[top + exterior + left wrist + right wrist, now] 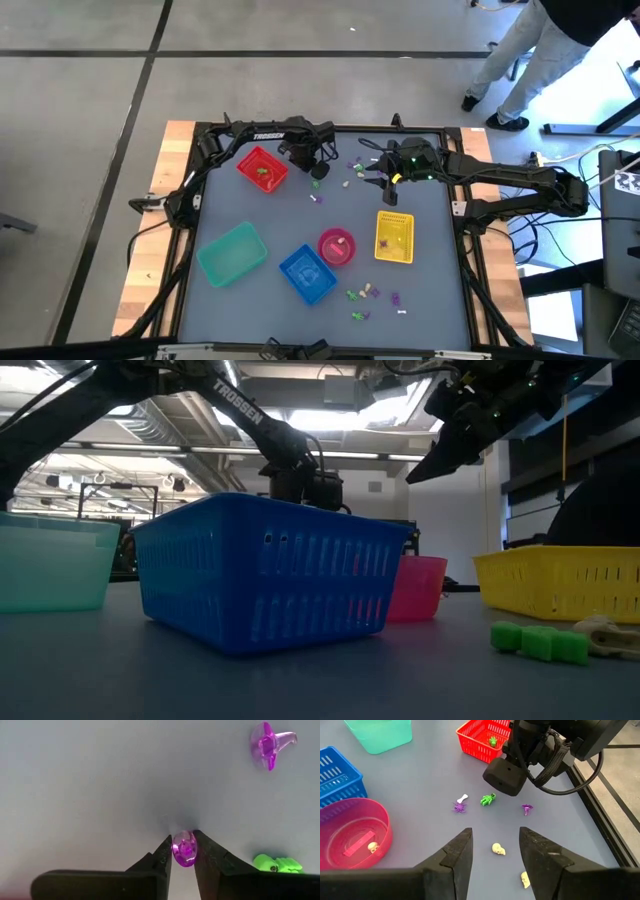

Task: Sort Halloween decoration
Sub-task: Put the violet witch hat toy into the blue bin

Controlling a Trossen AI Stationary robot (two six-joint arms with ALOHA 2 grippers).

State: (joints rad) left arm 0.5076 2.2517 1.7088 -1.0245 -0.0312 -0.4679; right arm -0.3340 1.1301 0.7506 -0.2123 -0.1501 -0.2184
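My left gripper [184, 851] points down at the table, right of the red basket [262, 168], and is shut on a small clear purple trinket [185, 848]. Another purple trinket [270, 745] and a green one [277, 864] lie close by. My right gripper [495, 845] hangs open above the table's far middle [385, 180] with nothing between its fingers. Below it lie a cream skull [498, 849], a purple spider [460, 807], a white bone [463, 797] and a green piece [488, 799]. In the right wrist view the left arm's wrist housing [506, 774] hides its fingers. My left gripper pinches the purple trinket between its two fingers, one fingertip [164, 852] on each of its opposite sides [176, 849]. The fingers come from above, pointing down. The trinket sits down at the table top.
The teal basket [232, 252], blue basket [307, 272], pink bowl [336, 246] and yellow basket [394, 238] stand across the table's middle. More trinkets [370, 295] lie near the front edge. A green piece [493, 741] lies in the red basket. A person stands beyond the far right corner.
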